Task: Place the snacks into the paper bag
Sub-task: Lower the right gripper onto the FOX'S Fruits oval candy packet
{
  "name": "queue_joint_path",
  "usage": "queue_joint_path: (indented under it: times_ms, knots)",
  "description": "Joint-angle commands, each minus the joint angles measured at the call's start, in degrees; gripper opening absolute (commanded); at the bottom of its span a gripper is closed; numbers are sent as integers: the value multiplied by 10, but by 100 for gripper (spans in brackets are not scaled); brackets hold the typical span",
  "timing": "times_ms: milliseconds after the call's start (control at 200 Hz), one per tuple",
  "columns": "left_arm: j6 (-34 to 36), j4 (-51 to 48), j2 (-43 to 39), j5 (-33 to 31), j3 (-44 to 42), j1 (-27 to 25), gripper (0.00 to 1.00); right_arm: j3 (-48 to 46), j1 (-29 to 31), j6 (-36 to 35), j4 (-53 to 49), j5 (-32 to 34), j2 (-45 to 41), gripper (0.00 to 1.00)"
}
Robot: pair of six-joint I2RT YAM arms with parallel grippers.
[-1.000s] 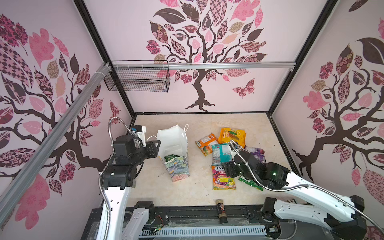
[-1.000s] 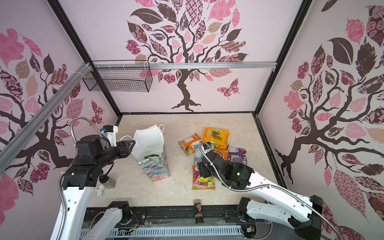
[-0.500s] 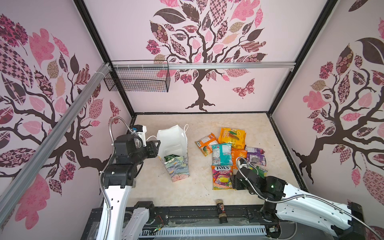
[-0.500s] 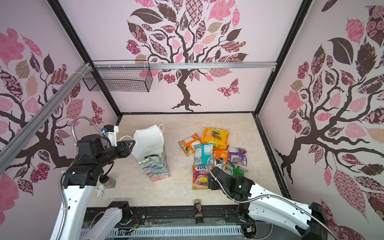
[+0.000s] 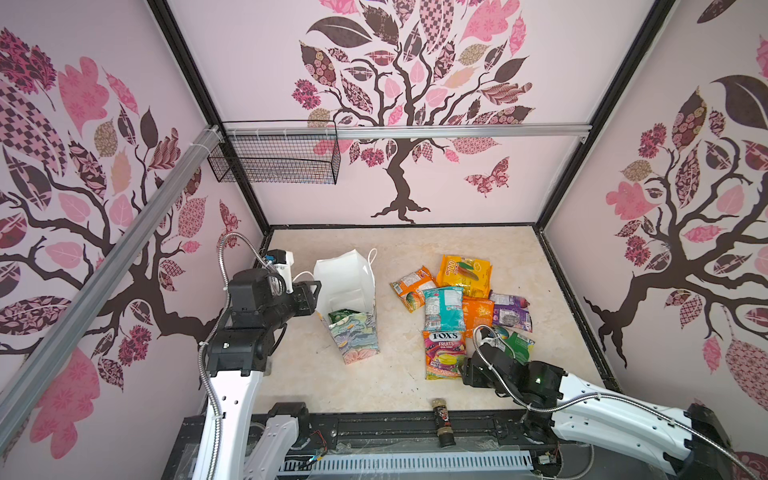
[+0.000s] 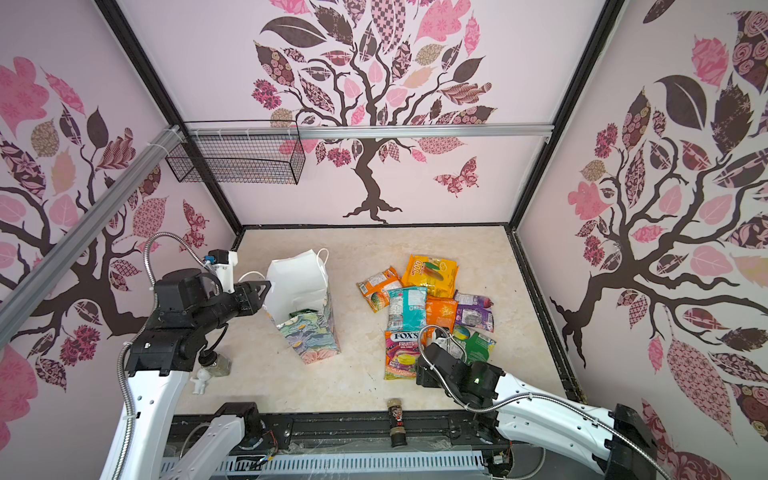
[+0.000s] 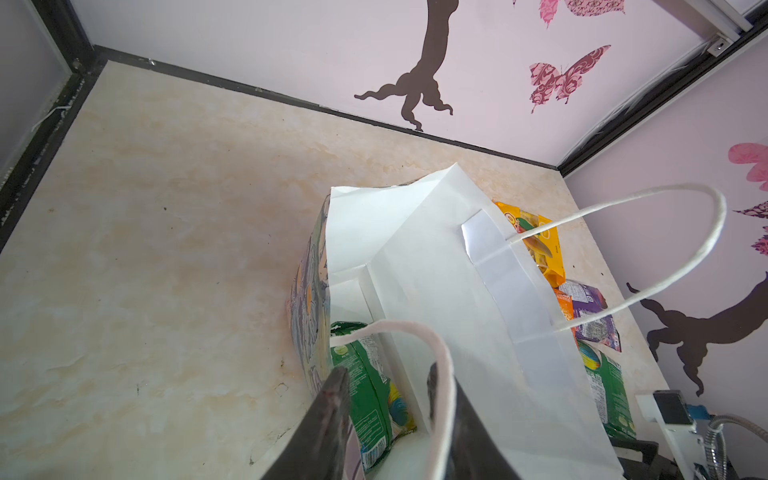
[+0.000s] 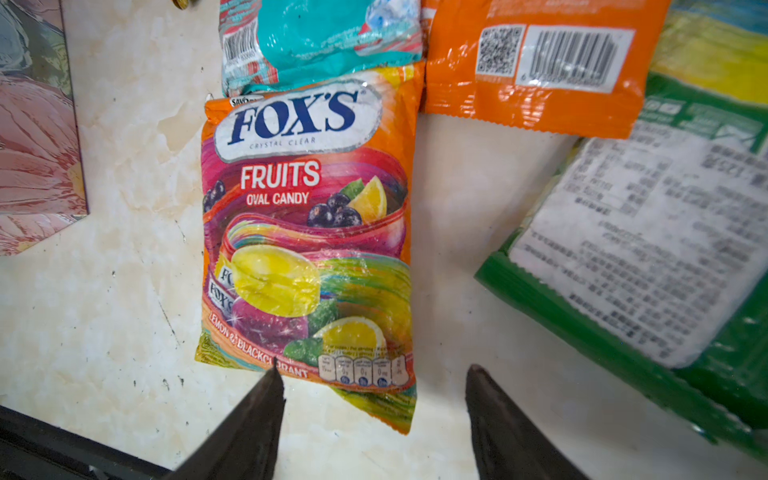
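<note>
One green packet (image 7: 371,388) lies inside open paper bag (image 7: 436,282).

Glossy, crinkled plastic on the pink-and-orange FOX'S fruits packet (image 8: 307,232), and the same sheen on the teal packet (image 8: 320,37) and the orange barcode packet (image 8: 536,66). The tall floral paper bag (image 7: 436,291) shows matt white paper inside, its white handle (image 7: 721,218) twisted cord. The beige marbled desk (image 8: 104,291) looks smooth, lightly scuffed. The black wire mesh basket (image 5: 278,158) is thin metal, and the silver rail (image 5: 457,132) looks like brushed metal. The right tool's (image 8: 372,369) fingers: matt black.
</note>
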Motion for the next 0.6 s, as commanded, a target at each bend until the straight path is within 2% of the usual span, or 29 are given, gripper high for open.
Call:
queue_joint_path:
  times_ms: [0,155,595]
  knots:
    - [5,4,2,4,5,-1,36,-12,-1,4,30,-21,14,72]
    - [5,4,4,5,3,-2,36,-29,-1,-5,73,-46,32,72]
    - [2,6,11,7,3,-2,35,-40,-2,-20,88,-37,33,72]
